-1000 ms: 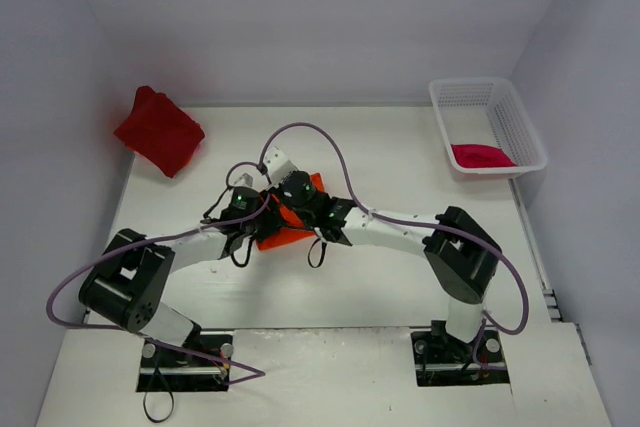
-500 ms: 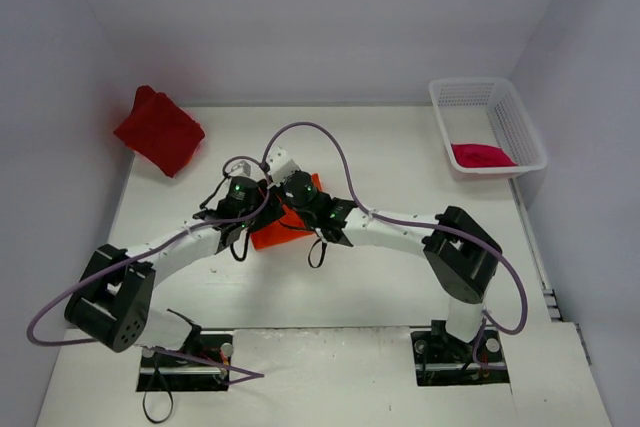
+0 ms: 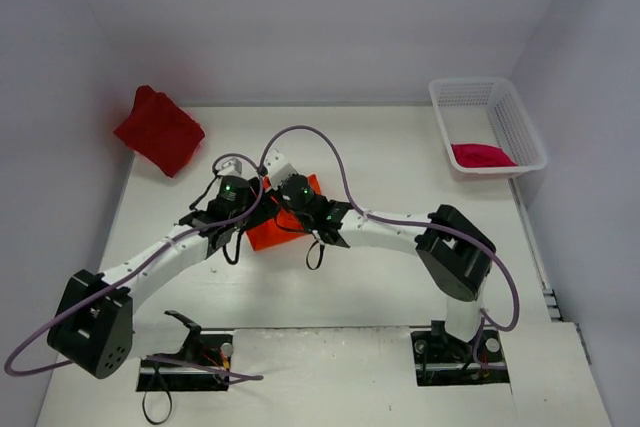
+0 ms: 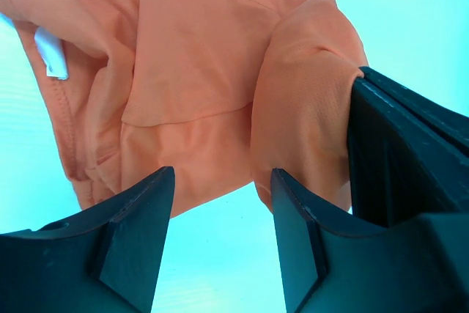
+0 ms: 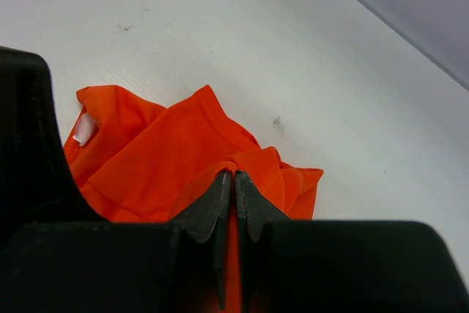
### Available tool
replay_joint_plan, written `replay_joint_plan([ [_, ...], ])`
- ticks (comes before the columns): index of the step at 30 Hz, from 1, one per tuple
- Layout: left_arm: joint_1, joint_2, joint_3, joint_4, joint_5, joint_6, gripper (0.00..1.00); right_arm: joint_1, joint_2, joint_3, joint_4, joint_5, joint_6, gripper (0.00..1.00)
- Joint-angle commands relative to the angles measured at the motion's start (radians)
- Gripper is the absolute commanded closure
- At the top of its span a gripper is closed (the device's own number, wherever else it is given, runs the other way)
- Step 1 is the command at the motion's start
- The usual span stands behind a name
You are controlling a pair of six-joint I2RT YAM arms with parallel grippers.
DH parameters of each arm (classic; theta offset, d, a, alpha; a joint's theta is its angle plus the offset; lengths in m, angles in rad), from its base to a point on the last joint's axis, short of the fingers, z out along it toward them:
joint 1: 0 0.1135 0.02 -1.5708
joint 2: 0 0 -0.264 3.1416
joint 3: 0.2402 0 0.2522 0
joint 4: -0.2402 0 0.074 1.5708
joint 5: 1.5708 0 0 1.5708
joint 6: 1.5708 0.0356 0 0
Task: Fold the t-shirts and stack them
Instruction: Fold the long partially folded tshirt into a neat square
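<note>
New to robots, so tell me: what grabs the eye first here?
A crumpled orange t-shirt lies in the middle, the right claw pinched shut on it and the left claw open facing it. A dark red t-shirt sits far left; a white mesh basket far right holds a crimson-pink t-shirt.

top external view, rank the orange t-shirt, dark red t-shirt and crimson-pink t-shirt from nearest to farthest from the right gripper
1. orange t-shirt: table centre, pinched in the right gripper.
2. dark red t-shirt: far left corner.
3. crimson-pink t-shirt: far right, inside the white basket.
</note>
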Motion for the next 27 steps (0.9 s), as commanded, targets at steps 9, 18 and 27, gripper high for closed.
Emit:
replay_joint_plan([
  [9, 0.014, -0.174, 0.032, -0.076, -0.070, 0.038, 0.50, 0.008, -0.019, 0.045, 0.034, 0.000, 0.001, 1.00],
  [18, 0.051, -0.218, 0.020, -0.115, -0.070, 0.043, 0.50, 0.028, -0.010, 0.102, 0.025, -0.003, 0.009, 1.00],
  [27, 0.132, -0.339, 0.037, -0.213, -0.081, 0.080, 0.50, 0.030, 0.008, 0.134, 0.030, -0.011, 0.021, 1.00],
])
